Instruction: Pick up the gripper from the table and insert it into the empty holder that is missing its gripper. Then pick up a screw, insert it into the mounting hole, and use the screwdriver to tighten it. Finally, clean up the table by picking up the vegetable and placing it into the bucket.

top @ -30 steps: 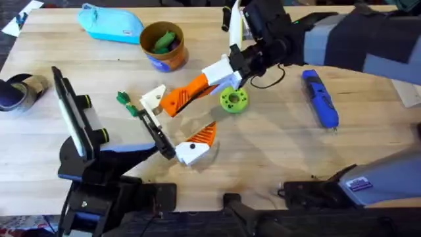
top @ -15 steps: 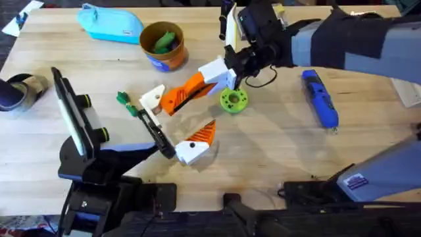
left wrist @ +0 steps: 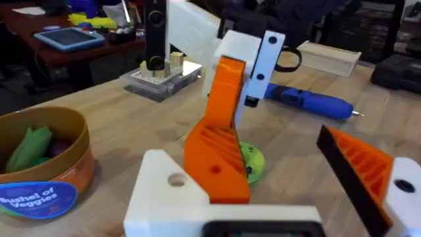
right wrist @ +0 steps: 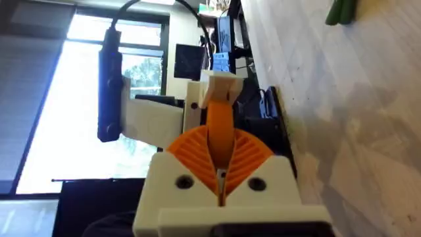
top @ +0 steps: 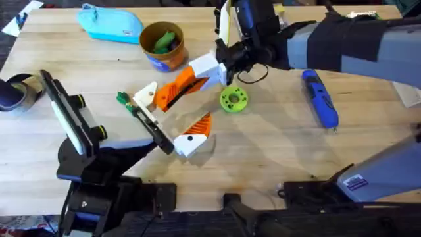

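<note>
Orange-ribbed and black-padded, the gripper (top: 186, 80) hung clamped by its tapered tip in the right pincer (top: 220, 64), raised off the table (top: 276, 151) and tilted, its wide base down at the empty holder (top: 146, 99). Over the past second it had slid from mid-table toward that cream wedge, while the left arm's black bar (top: 150, 126) shifted slightly to meet it; insertion looked under way, not seated. The left pincer was wide open. From the left wrist, the gripper (left wrist: 220, 138) touched the holder (left wrist: 172, 197), the twin orange finger (left wrist: 358, 168) just beside; overhead gave the screwdriver (top: 320, 99), the bucket (top: 162, 45) and the vegetable (top: 123, 99) lying beside the holder.
</note>
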`<state>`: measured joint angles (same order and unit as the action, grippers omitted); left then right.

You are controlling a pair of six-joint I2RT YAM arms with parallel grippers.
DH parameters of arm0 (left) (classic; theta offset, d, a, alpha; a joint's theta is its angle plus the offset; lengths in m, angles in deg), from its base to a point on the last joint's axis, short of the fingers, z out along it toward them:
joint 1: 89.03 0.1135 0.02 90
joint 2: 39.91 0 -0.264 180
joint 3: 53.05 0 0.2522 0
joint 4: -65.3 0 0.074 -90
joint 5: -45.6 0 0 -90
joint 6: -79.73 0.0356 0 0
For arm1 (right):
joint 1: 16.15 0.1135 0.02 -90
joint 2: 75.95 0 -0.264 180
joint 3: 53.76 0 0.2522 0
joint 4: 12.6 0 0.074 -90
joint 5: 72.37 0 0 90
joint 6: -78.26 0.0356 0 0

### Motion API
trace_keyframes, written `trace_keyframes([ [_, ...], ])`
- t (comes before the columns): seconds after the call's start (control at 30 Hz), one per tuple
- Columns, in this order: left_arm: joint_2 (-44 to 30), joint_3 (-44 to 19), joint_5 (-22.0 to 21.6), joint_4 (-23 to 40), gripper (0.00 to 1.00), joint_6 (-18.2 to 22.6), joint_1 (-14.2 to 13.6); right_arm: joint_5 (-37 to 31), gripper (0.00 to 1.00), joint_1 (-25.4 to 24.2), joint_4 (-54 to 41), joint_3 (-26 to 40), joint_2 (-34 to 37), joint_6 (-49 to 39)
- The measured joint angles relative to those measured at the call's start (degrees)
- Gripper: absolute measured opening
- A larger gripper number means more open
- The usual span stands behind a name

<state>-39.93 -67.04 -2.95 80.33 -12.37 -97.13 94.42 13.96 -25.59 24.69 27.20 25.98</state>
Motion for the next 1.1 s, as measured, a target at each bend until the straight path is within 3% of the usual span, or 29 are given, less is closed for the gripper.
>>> trace_keyframes([
  [0.27,0.0,0.0,-0.8,0.2,0.991,0.0,0.0,-0.8,0.008,0.2,3.9,0.0,1.1,4.5],
  [0.7,0.0,0.0,2.0,1.0,0.991,-1.3,-0.2,0.0,0.008,0.0,8.2,0.0,4.1,8.2],
  [1.1,0.0,0.0,1.0,1.3,0.991,-1.4,-0.1,-1.8,0.008,2.9,9.3,0.0,4.1,9.0],
])
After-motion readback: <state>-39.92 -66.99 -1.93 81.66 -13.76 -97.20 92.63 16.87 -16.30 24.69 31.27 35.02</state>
